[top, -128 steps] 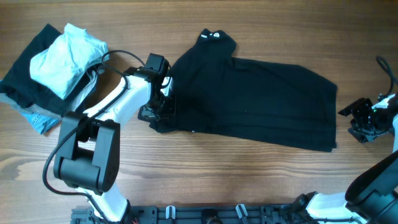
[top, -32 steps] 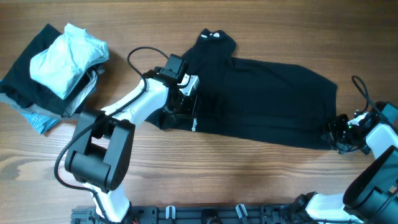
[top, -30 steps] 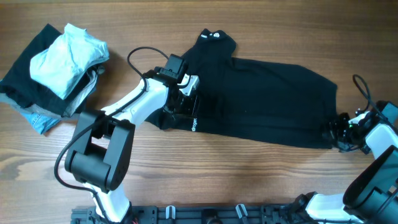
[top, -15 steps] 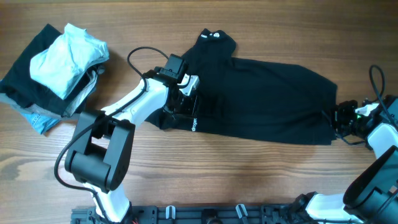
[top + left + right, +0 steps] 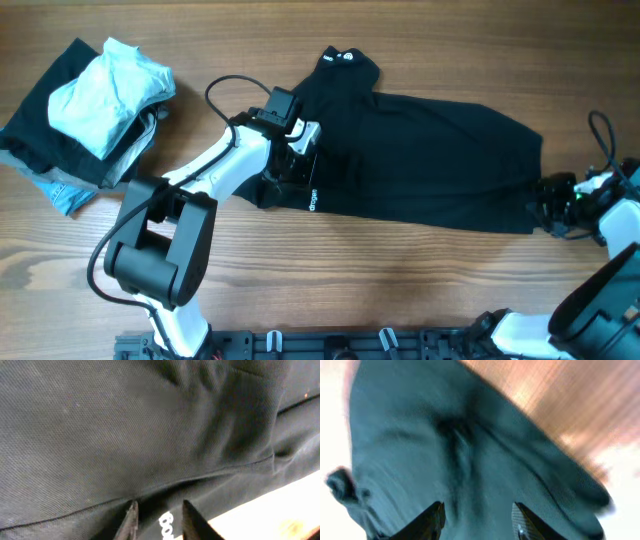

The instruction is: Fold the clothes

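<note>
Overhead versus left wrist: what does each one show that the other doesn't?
Only overhead: the whole shirt, the clothes pile at the table's far left, both arms, and the right jaws at the shirt's right edge.

Only left wrist: the left jaws' tips up close over the hem with a narrow gap between them, plus a seam and the fabric's weave.

Both: black shirt fabric, its white print and bare table beside the hem.
</note>
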Available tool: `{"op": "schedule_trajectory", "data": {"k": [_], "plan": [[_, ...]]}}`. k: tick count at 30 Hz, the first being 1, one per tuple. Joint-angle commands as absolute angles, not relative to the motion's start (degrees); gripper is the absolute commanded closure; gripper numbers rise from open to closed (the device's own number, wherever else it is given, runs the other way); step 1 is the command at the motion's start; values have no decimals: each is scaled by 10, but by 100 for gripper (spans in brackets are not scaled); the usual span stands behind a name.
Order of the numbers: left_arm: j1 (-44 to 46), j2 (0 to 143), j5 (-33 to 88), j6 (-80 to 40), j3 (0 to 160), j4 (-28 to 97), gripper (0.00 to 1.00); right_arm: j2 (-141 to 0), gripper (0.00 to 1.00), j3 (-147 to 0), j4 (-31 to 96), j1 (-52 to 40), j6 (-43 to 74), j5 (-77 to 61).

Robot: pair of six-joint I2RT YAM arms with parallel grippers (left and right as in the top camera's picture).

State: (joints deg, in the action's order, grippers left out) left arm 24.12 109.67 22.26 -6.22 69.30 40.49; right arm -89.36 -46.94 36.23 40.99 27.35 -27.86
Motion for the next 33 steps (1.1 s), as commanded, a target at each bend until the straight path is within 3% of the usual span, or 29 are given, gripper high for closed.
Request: {"op": "schedule_trajectory", "data": {"k": [1, 3, 4, 6, 8, 14, 16, 17, 21, 27, 30, 31, 32, 33], "plan": [[243, 1079, 288, -60, 715, 421, 76, -868, 57, -484, 449, 414, 278, -156], [251, 1072, 302, -54, 716, 417, 76, -874, 80, -467, 462, 413, 271, -121], [261, 1073, 302, -36, 716, 418, 82, -879, 87, -455, 457, 413, 273, -114], [286, 1077, 297, -10, 716, 407, 93, -894, 91, -427, 419, 413, 287, -103], [311, 1088, 264, -6, 716, 390, 96, -903, 95, -405, 371, 413, 293, -103], [359, 1156, 255, -4, 715, 336, 96, -905, 95, -401, 365, 413, 301, -101], [363, 1172, 255, -4, 715, 305, 87, -905, 95, -401, 366, 413, 301, -101], [362, 1178, 255, -6, 715, 284, 91, -905, 95, -401, 365, 413, 301, -101], [342, 1173, 255, -92, 734, 195, 89, -905, 95, -401, 366, 413, 301, -101], [284, 1171, 255, -117, 820, 147, 83, -905, 95, -401, 367, 413, 293, -101], [268, 1162, 255, -105, 840, 228, 70, -905, 80, -401, 373, 413, 239, -102], [267, 1160, 254, -89, 840, 262, 68, -905, 66, -401, 380, 413, 223, -103], [267, 1159, 238, -70, 840, 311, 63, -905, 44, -401, 387, 413, 225, -106], [267, 1159, 206, -63, 840, 359, 60, -905, 39, -401, 386, 413, 225, -108]]}}
